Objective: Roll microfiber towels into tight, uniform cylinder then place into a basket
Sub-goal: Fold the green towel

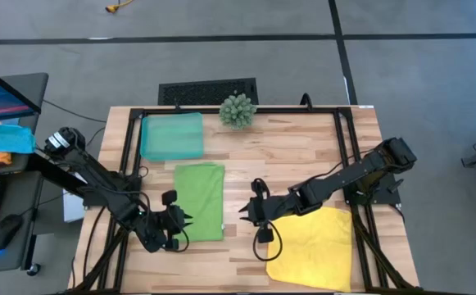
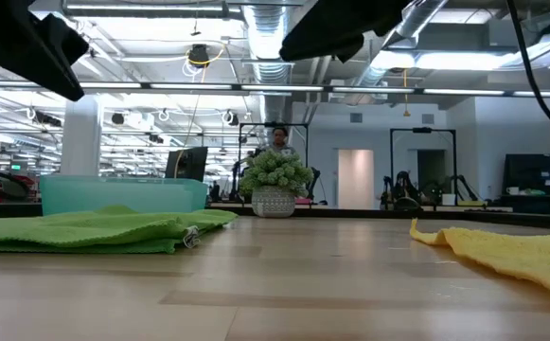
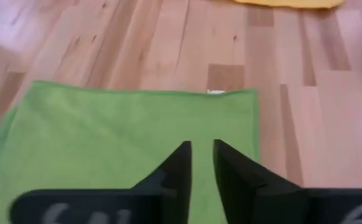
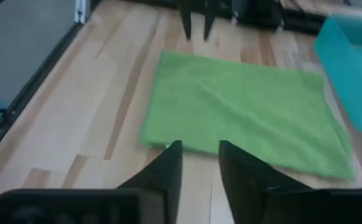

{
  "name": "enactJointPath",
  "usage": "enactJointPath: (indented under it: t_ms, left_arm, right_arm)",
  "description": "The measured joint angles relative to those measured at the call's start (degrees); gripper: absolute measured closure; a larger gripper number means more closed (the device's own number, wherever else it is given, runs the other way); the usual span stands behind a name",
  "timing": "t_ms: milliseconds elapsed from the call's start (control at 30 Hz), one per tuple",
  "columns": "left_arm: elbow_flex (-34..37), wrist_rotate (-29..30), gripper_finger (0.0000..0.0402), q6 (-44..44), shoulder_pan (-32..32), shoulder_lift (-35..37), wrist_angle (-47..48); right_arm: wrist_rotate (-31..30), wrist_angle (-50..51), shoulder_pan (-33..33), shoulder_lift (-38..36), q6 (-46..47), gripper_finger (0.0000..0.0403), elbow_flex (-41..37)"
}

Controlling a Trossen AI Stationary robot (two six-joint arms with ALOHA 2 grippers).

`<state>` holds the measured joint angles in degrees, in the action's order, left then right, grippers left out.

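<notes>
The flat leaf-green microfiber towel (image 1: 199,201) was seen lying on the wooden desk (image 1: 303,152), just short of the shallow translucent teal plastic basket (image 1: 172,136), with the spread-out bright yellow microfiber towel (image 1: 315,247) well apart from it. The left gripper (image 1: 182,220) was held above the green towel's left side, fingers narrowly parted and empty; the right gripper (image 1: 248,209) faced the opposite edge, likewise narrow and empty. A loose or slanted roll could be expected if only one layer were pinched. Two towels, one basket and one spiky green ball plant (image 1: 238,111) were counted.
</notes>
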<state>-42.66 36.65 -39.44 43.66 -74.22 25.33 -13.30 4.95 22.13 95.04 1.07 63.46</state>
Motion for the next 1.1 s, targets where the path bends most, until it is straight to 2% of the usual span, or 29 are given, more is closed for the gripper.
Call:
enactJointPath:
  t_ms: [200, 367, 433, 500, 667, 967, 1100]
  left_arm:
    - [1.0, -0.9, 0.0257, -1.6, 0.0, 0.0, -1.4]
    - [1.0, -4.3, 0.0229, -0.4, 0.4, 0.0, -2.4]
    - [1.0, -5.1, 0.0227, 0.9, 0.9, 0.0, -3.2]
    - [1.0, -5.2, 0.0228, 2.5, 1.5, 0.0, -4.1]
    - [-0.3, -5.1, 0.0236, 3.3, 3.5, 0.0, -4.7]
    - [-10.3, -4.6, 0.0261, 8.0, 7.5, -0.1, 3.6]
    - [-11.1, -4.3, 0.0276, 7.8, 9.2, -0.1, 5.2]
  right_arm:
    - [2.6, -4.2, 0.0, 0.0, -6.3, 0.0210, 0.0]
    - [3.0, -8.3, 0.0, 2.2, -8.8, 0.0167, -0.2]
    - [2.9, -12.5, 0.0, 4.5, -9.1, 0.0159, 0.4]
    - [2.8, -10.5, 0.0, 5.9, -9.9, 0.0154, -0.2]
    - [2.8, -14.9, 0.0, 10.6, -14.0, 0.0154, 0.7]
    - [2.8, -17.7, -0.1, 19.9, -17.0, 0.0154, 8.0]
    - [2.8, -17.6, -0.1, 23.3, -19.1, 0.0154, 10.6]
